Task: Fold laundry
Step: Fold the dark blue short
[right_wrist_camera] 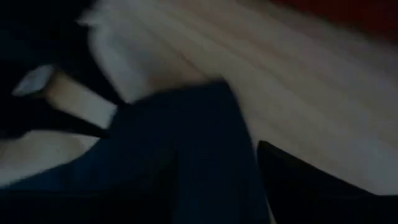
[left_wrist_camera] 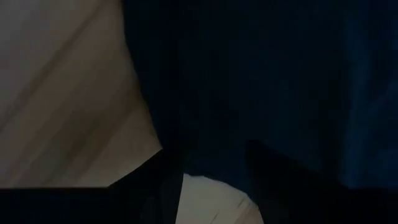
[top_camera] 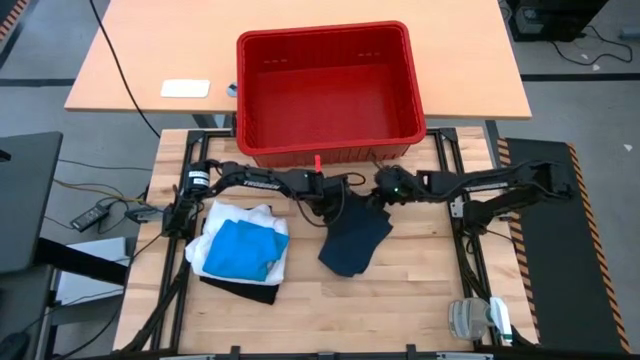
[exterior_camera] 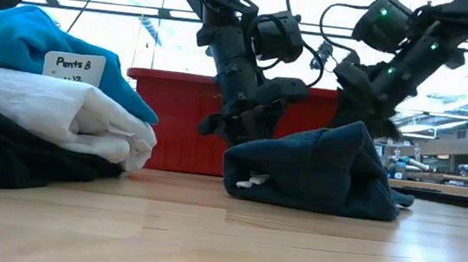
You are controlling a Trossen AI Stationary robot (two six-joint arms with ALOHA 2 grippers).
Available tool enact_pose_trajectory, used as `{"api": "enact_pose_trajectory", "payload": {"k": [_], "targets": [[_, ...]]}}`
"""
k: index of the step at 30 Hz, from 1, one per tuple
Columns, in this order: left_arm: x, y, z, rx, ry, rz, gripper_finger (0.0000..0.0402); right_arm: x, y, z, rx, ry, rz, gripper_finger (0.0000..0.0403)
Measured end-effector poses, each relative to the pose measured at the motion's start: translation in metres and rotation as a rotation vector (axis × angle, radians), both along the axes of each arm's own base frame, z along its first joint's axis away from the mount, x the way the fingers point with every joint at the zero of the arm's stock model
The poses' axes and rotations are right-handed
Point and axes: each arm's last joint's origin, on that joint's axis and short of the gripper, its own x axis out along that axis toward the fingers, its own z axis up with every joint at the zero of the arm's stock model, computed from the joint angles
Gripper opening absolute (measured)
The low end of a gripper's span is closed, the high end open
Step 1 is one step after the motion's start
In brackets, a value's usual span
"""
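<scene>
Left gripper [top_camera: 335, 203]: you have it low at the near-left edge of the dark navy garment [top_camera: 354, 243]; its fingers [left_wrist_camera: 273, 180] straddle the cloth edge, part open, not clenched on that garment.
Right gripper [top_camera: 383, 197]: you have it at the far-right edge of the same garment; its fingers are parted, not closed on cloth.
Dark navy garment: it lies bunched on the wood in the middle of the table, raised into a hump at the far side under both grippers.
Folded stack: to your left of the garment, well apart, a bright blue piece [top_camera: 241, 248] sits on a white T-shirt [top_camera: 268, 221], which sits on a black garment [top_camera: 240, 291]; a paper tag on the blue piece reads "Pants 8".
Table [top_camera: 400, 310]: you are working on pale wood planks inside a dark metal frame.
Red basket [top_camera: 330, 90]: it stands just beyond the arms, at the far table edge.
Room: a second light wooden desk [top_camera: 480, 50] lies behind the basket, carrying a small white pad [top_camera: 185, 88]; cables trail on the grey floor at the left; bright windows fill the background in the low view.
</scene>
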Motion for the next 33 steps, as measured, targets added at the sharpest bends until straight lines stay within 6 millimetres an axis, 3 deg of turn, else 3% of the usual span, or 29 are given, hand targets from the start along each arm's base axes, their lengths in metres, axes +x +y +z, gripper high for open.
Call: {"api": "enact_pose_trajectory", "payload": {"k": [5,9,17,23,29,33], "targets": [[-0.001,0.023,0.001,-0.011,-0.039,-0.028,0.0174,-0.021,0.013,-0.002,0.328,0.052,-0.182,0.0266],[-0.002,0.036,-0.004,-0.099,-0.052,-0.080,0.0174,-0.026,0.036,-0.008,0.444,0.052,-0.214,0.0277],[0.008,0.025,-0.028,-0.175,-0.054,-0.134,0.0174,-0.027,0.071,-0.023,0.483,0.106,-0.286,0.0279],[0.014,0.014,-0.040,-0.135,-0.045,-0.166,0.0172,-0.013,0.079,-0.045,0.488,0.142,-0.319,0.0279],[0.016,0.005,-0.045,-0.126,-0.038,-0.185,0.0126,0.009,0.079,-0.059,0.489,0.025,-0.343,0.0249],[0.017,-0.001,-0.046,-0.178,-0.045,-0.220,0.0059,0.013,0.077,-0.065,0.448,0.024,-0.334,0.0179]]}}
